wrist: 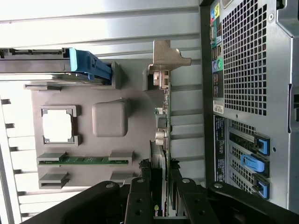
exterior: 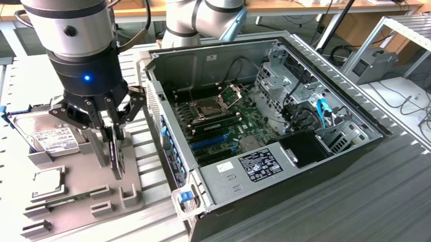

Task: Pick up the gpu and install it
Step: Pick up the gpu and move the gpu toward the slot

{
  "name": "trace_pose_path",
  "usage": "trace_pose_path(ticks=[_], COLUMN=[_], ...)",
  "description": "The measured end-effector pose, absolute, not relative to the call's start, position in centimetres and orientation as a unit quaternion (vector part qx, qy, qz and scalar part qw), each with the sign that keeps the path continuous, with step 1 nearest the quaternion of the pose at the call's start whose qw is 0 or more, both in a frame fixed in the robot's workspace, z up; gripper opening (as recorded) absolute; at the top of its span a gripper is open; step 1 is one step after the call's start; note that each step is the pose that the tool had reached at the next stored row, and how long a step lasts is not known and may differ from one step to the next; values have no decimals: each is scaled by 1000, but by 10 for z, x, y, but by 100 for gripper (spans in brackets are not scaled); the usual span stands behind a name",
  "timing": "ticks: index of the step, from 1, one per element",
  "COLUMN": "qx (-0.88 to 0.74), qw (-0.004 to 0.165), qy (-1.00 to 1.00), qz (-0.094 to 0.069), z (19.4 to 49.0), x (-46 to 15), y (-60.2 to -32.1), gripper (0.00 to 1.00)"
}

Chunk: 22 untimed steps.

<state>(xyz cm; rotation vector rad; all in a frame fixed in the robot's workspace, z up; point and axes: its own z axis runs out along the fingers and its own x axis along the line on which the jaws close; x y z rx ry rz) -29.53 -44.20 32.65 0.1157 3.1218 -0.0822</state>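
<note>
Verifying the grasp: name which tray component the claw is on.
The gpu, the upright green card with silver bracket, in the claw; hard drive, processor and memory stick sit apart.

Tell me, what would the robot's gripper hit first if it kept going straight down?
The grey tray. The gripper points straight down over it with the gpu between its fingers, so the card would probably meet the tray first.

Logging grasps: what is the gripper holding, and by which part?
The gripper holds the thin green-and-black gpu card, at the end opposite its silver bracket, above the grey tray.
</note>
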Motion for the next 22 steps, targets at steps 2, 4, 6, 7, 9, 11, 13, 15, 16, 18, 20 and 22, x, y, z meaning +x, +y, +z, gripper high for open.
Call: trace_pose_path(ticks=[2, 4, 6, 7, 9, 11, 13, 15, 16, 18, 20, 22], qx=[37, 37, 37, 37, 37, 37, 37, 37, 37, 37, 37, 37], qw=[8, 8, 8, 8, 8, 8, 8, 8, 8, 8, 8, 8], qy=[999, 999, 999, 999, 999, 999, 999, 999, 999, 999, 999, 999], qz=[-26, -26, -26, -26, -26, -26, -26, -26, -26, -26, -26, -26], z=[330, 333, 339, 341, 342, 342, 343, 343, 344, 344, 345, 346], x=[-295, -295, -295, -295, -295, -295, -295, -295, -295, -295, -295, -295], y=[-442, -442, -442, -442, -442, -442, -442, -442, -442, -442, -442, -442], gripper=[26, 26, 26, 26, 26, 26, 26, 26, 26, 26, 26, 26])
